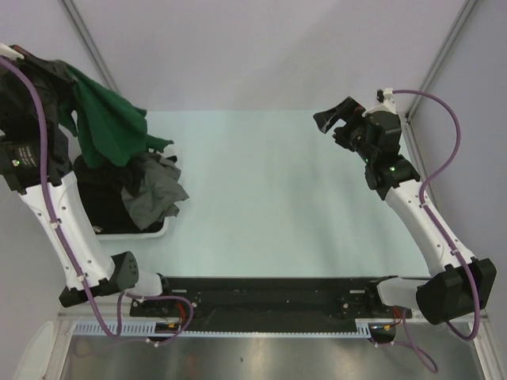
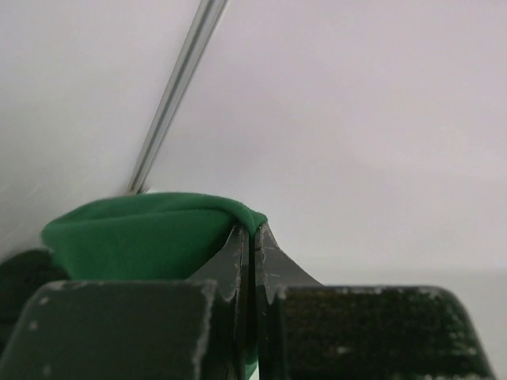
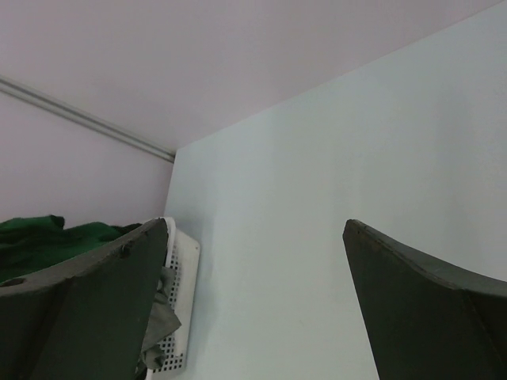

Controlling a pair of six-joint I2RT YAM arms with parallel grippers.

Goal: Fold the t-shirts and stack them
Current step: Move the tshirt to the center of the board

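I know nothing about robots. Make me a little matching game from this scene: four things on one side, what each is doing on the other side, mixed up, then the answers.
Things:
1. green t-shirt
2. grey t-shirt
3. left tool
4. right tool

States:
A. open wide, holding nothing
B. lifted up, hanging from a tool
C. crumpled in the white basket
D. pinched shut on green cloth

Pairs: 1-B, 2-C, 3-D, 4-A
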